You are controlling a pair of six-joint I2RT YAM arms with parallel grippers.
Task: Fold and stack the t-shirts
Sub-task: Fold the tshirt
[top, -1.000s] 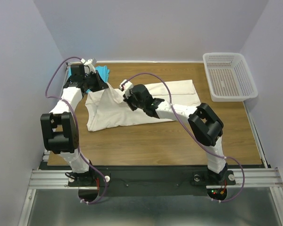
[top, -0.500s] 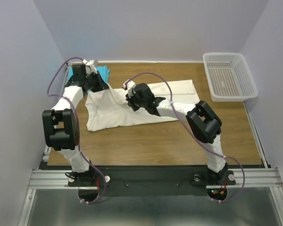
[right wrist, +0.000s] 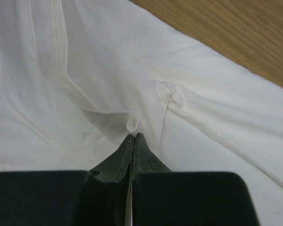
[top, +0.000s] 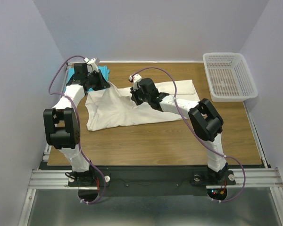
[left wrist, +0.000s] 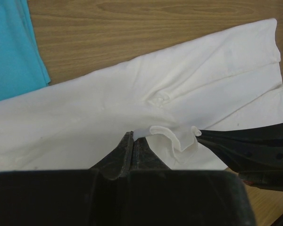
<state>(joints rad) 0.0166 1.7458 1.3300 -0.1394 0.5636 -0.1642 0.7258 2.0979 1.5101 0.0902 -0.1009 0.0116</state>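
Note:
The cream t-shirt (top: 127, 109) lies spread over the middle of the wooden table, its left part lifted into a ridge between my two grippers. My left gripper (top: 105, 84) is shut on its raised edge near the back left; the left wrist view shows the jaws (left wrist: 133, 137) pinching a curled hem of the cream t-shirt (left wrist: 132, 94). My right gripper (top: 135, 96) is shut on a fold near the shirt's middle; the right wrist view shows the tips (right wrist: 133, 136) closed on cream cloth (right wrist: 108, 70). The turquoise t-shirt (top: 104, 71) lies behind the left gripper, also showing in the left wrist view (left wrist: 12, 47).
A white perforated basket (top: 227, 77) stands at the back right of the table (top: 155, 139). The right arm's black link (left wrist: 254, 148) shows at the right of the left wrist view. Walls close the table on the left, back and right.
Both grippers have stayed shut on the cream shirt. The right gripper has moved toward the back and right. The left gripper has barely moved, and the cloth between them has lifted.

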